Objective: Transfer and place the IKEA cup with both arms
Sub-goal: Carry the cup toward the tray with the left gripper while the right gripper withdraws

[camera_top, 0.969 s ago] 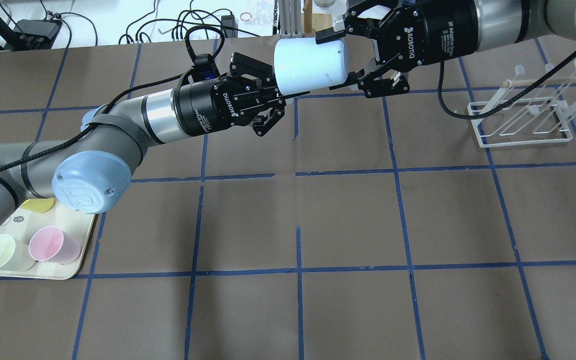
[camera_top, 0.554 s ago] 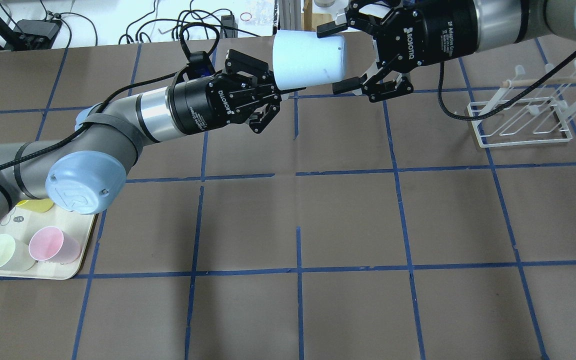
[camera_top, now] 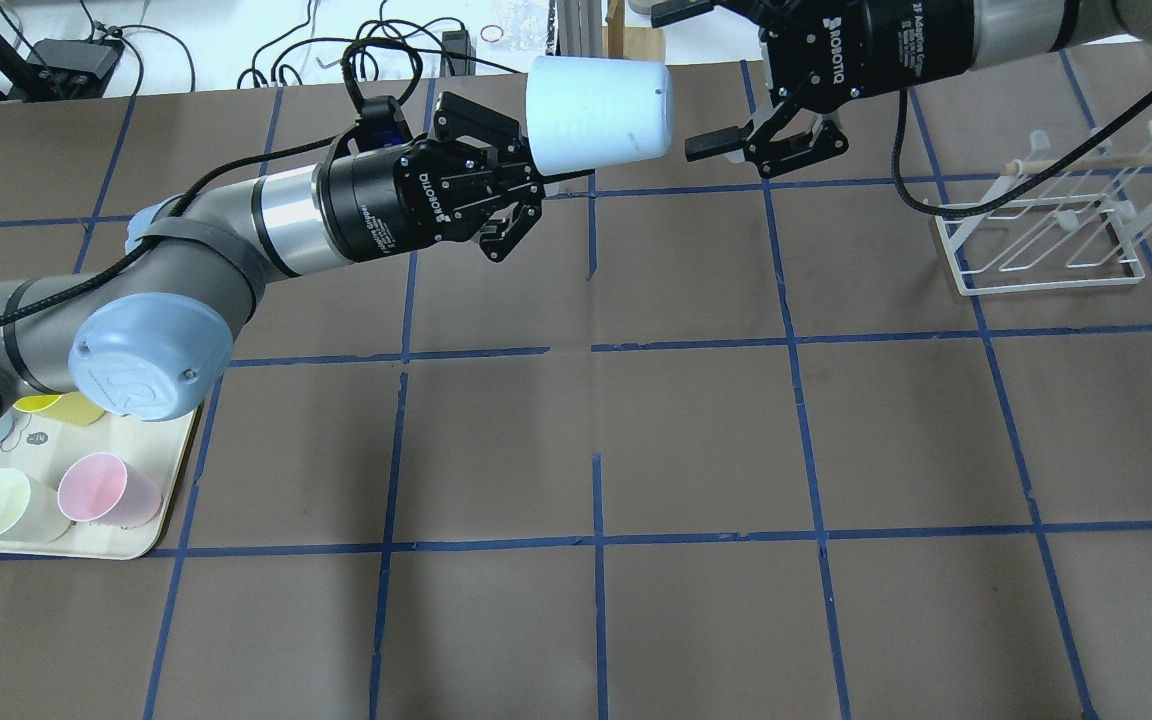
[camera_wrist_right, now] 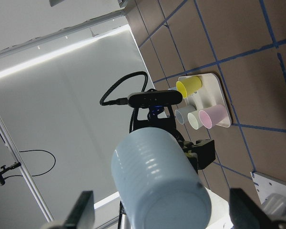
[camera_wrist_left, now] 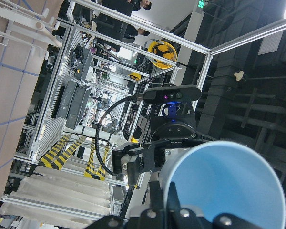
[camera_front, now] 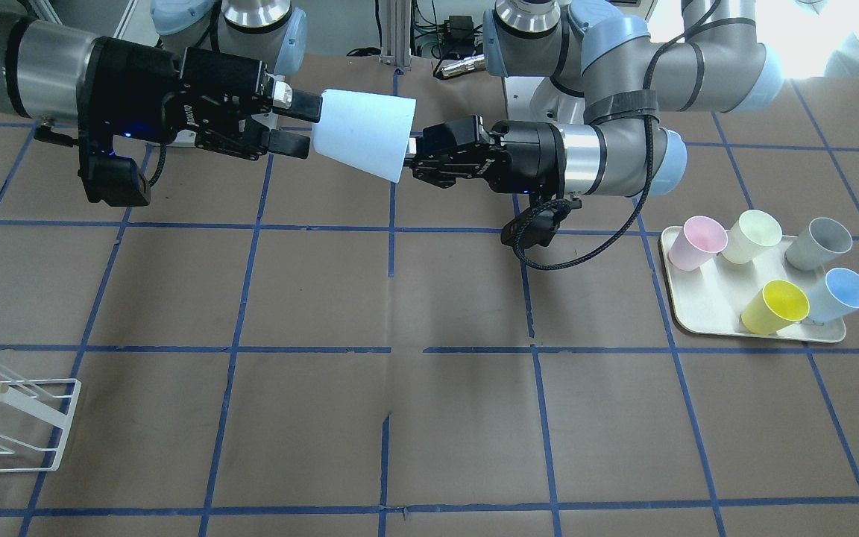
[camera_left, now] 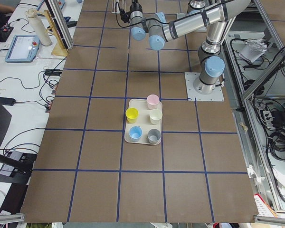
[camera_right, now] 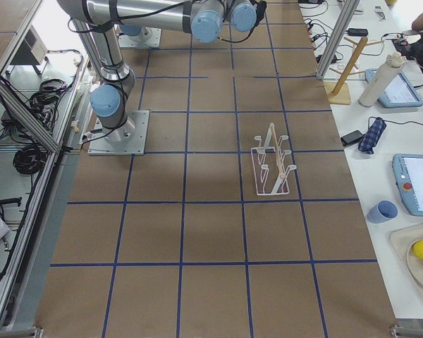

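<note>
The IKEA cup (camera_top: 596, 115), pale light blue, is held on its side in the air above the far middle of the table; it also shows in the front view (camera_front: 362, 134). My left gripper (camera_top: 541, 170) is shut on the cup's rim, one finger under the wall, the other hidden inside. The left wrist view looks into the cup's mouth (camera_wrist_left: 229, 191). My right gripper (camera_top: 686, 80) is open, its jaws wide apart on either side of the cup's base. In the right wrist view the base (camera_wrist_right: 157, 186) sits between the fingertips (camera_wrist_right: 83, 210) with gaps on both sides.
A cream tray (camera_front: 705, 321) on the robot's left holds a pink cup (camera_front: 694, 242), a cream, a grey, a yellow and a sky-blue cup (camera_front: 839, 294). A white wire rack (camera_top: 1036, 230) with a wooden dowel stands at the far right of the table.
The cup and the left gripper have moved a little left in the overhead view, the right gripper toward the far edge and a little right. The right jaws now stand wider apart at the cup's base.
</note>
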Robot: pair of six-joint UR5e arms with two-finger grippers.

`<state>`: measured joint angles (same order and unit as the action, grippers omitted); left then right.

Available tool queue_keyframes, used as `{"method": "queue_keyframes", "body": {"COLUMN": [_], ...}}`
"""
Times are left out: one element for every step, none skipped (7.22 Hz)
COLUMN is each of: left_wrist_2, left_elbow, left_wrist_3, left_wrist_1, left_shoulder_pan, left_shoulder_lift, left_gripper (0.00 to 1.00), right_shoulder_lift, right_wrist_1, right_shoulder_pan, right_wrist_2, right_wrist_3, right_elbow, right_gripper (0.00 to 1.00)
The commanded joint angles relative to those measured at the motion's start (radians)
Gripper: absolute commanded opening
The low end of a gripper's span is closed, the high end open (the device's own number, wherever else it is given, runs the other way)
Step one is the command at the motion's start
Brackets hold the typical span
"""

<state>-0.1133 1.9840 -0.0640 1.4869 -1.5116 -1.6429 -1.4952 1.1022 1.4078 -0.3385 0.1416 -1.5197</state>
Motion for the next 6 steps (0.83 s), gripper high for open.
{"method": "queue_keyframes", "body": {"left_wrist_2": [0.123, 0.214, 0.303, 0.439, 0.578, 0.728], "left_elbow": [-0.002, -0.005, -0.007, -0.013, -0.014, -0.019], "left_wrist_3": [0.004, 0.004, 0.004, -0.002, -0.013, -0.013], "left_wrist_1": [-0.005, -0.007, -0.007, -0.019, -0.030, -0.037], "left_shoulder_pan": [0.051, 0.091, 0.126, 0.170, 0.230, 0.275], "left_shoulder_lift": [0.017, 0.025, 0.035, 0.035, 0.026, 0.028], "left_gripper": [0.00, 0.00, 0.00, 0.00, 0.00, 0.00], "right_shoulder_lift": [0.026, 0.030, 0.039, 0.045, 0.055, 0.065], "right_wrist_1": [0.135, 0.212, 0.250, 0.293, 0.303, 0.329], "right_shoulder_pan": [-0.038, -0.041, -0.039, -0.033, -0.029, -0.007], "right_wrist_2": [-0.143, -0.278, -0.428, -0.633, -0.803, -0.933], "right_wrist_3": [-0.051, -0.060, -0.097, -0.118, -0.135, -0.172], "right_elbow": [0.030, 0.029, 0.024, 0.016, 0.016, 0.018], "right_gripper": [1.00, 1.00, 1.00, 1.00, 1.00, 1.00]}}
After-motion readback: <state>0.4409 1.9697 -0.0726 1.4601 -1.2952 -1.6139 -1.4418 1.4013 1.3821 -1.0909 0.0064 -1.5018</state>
